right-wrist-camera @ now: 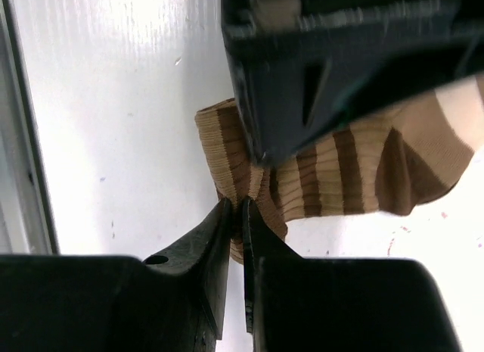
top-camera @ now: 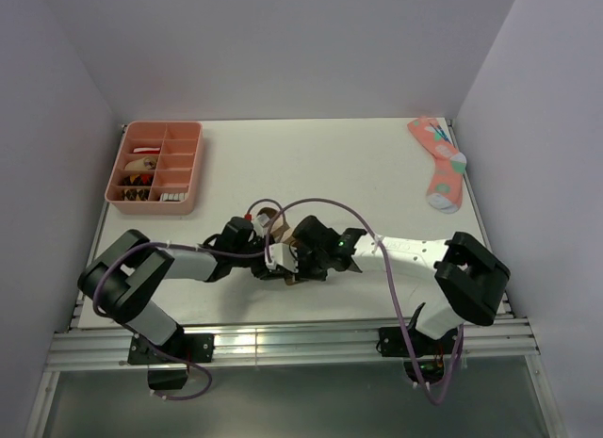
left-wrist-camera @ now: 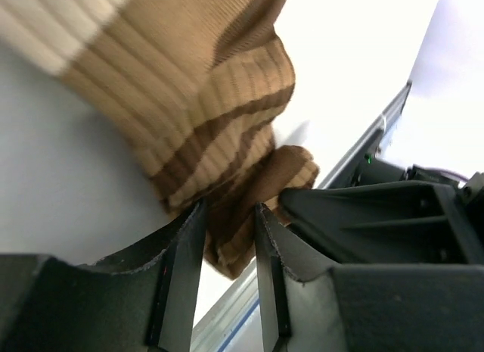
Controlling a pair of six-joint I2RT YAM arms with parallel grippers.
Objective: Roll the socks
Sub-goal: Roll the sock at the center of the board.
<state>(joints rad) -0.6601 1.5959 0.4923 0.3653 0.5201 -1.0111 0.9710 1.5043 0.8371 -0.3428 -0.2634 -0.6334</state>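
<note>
Rolling in hand: right claw [right-wrist-camera: 236, 206] clamped on the striped sock [right-wrist-camera: 333, 170], left claw [left-wrist-camera: 229, 213] astride it, grip unclear; next, turn the fold inward.

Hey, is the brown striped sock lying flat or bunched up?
Bunched up. The brown-and-tan striped sock is creased and doubled over on itself, with one fold pinched in the right pincer, not spread flat.

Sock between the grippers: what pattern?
The sock has brown and tan stripes; right wrist view shows it best.
</note>
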